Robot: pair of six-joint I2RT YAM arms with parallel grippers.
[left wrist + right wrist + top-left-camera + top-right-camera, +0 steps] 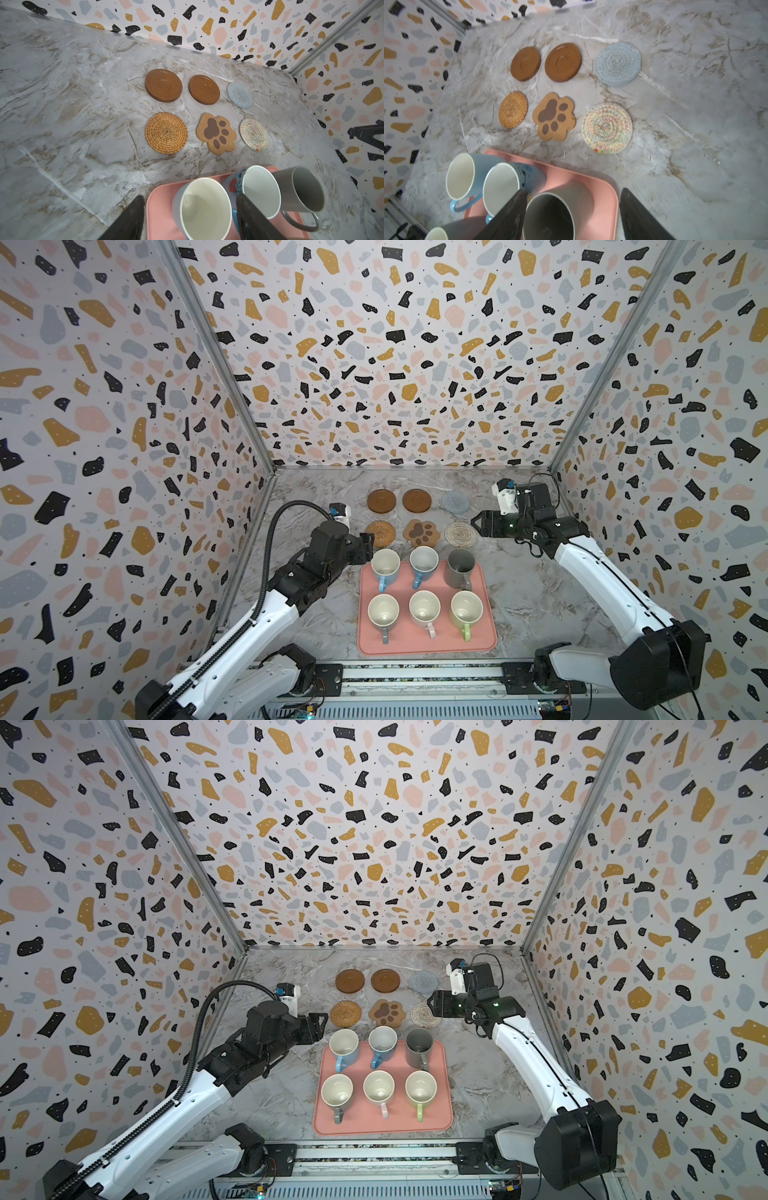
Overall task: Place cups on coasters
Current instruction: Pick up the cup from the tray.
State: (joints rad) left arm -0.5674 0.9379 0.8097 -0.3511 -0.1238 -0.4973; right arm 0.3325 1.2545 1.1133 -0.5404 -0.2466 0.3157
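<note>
Left wrist view: left gripper — jaws apart — beside the tray's far left corner, a blue cup showing between its fingers. Right gripper, jaws likewise apart, hangs near the whitish coaster; all six cups stand on the tray, six coasters in two rows beyond it.
</note>
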